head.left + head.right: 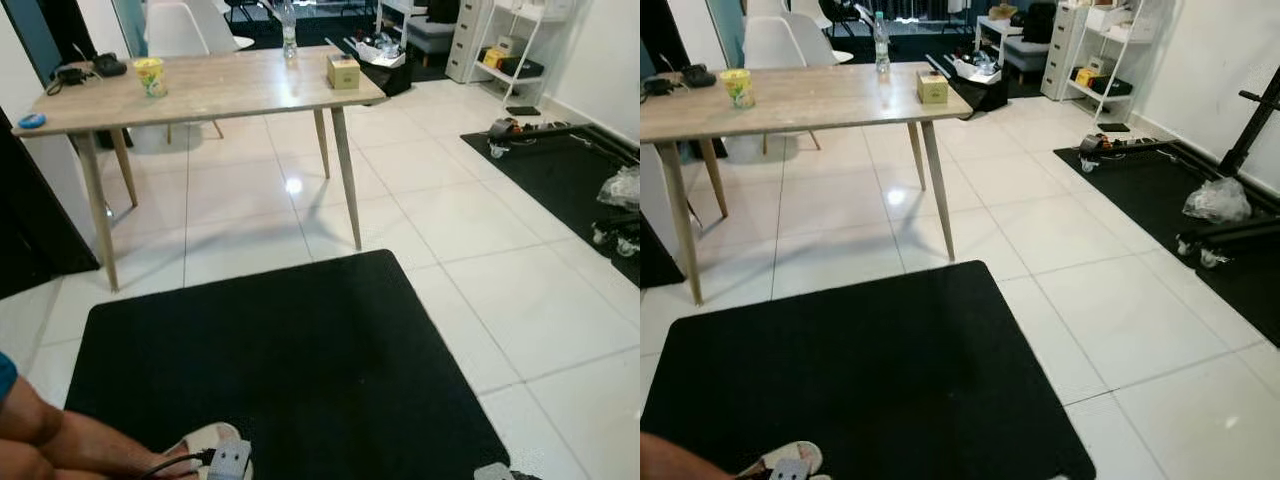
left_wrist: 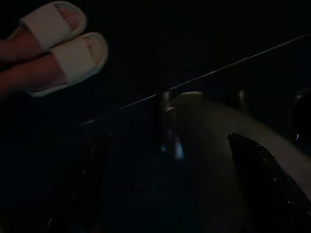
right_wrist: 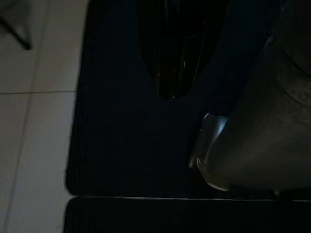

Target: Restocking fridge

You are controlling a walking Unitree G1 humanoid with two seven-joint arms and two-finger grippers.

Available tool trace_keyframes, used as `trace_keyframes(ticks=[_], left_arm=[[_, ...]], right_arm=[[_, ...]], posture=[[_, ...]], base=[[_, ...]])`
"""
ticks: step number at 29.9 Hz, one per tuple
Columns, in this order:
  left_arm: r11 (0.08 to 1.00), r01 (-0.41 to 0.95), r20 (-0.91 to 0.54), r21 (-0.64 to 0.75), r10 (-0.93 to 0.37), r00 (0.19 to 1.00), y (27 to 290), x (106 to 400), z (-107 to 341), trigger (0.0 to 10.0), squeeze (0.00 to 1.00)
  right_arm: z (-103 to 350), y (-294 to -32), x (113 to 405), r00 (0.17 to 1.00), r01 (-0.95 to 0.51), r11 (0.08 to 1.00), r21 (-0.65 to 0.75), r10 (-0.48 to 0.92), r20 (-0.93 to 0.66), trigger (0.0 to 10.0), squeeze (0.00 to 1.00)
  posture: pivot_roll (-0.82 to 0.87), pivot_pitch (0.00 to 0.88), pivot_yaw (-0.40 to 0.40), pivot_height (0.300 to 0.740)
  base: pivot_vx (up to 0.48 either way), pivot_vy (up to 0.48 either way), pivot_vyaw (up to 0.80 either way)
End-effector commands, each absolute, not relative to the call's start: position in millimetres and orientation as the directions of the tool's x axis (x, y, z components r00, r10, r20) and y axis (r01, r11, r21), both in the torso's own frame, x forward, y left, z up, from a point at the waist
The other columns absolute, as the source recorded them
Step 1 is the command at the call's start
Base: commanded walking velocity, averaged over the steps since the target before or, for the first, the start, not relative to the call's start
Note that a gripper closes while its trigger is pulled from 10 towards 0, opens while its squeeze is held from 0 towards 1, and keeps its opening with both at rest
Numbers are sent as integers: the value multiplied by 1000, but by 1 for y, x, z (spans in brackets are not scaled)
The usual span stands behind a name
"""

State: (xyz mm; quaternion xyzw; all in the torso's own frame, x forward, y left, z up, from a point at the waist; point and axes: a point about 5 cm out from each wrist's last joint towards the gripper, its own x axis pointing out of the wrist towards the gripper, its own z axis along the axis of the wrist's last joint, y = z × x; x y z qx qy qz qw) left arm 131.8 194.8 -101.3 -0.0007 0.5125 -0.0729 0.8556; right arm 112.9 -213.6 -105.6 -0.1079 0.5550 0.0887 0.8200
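- Black mat [image 1: 290, 370] lies under us on the white tile floor [image 1: 480, 250], and we stand on it, looking down and ahead.
- We see a wooden table [image 1: 220, 90] a little way in front. On it stand a yellow cup [image 1: 150, 76], a clear bottle [image 1: 289, 38] and a small box [image 1: 343, 72]. We think these may be the things for the fridge, set out where we can reach them.
- We cannot see a fridge from where we stand.
- Our left gripper [image 2: 170, 170] hangs low over the mat. Its two black fingers [image 2: 262, 165] stand apart and hold nothing.
- Our right gripper [image 3: 175, 63] hangs in the dark too. We cannot tell if it is open or closed.
- A person's feet in white slippers [image 2: 63, 48] rest on the mat, near our left side.
- We think we must walk to the table first.
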Motion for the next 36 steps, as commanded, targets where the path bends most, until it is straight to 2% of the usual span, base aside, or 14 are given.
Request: trace_keyframes(ticks=[1,19,27,36], left_arm=[[989,111,-894,-94,-133,428,192,121,-105,10000,0],[987,117,-890,-107,-147,431,191,122,-105,10000,0],[986,127,-891,-109,-154,427,191,122,-105,10000,0],[989,102,-884,-108,-142,444,194,123,-104,10000,0]], right_arm=[[-107,-214,108,355,-256,964,-75,22,-934,10000,0],[-107,-212,108,358,-249,966,-70,25,-933,10000,0],[-108,-212,107,354,-249,966,-69,25,-935,10000,0],[-108,-210,107,351,-263,963,-64,34,-936,10000,0]], posture=[[17,0,-22,740],[27,0,-20,740],[38,0,-17,740],[66,0,-36,740]], base=[[0,0,0],[0,0,0],[0,-469,0],[0,0,0]])
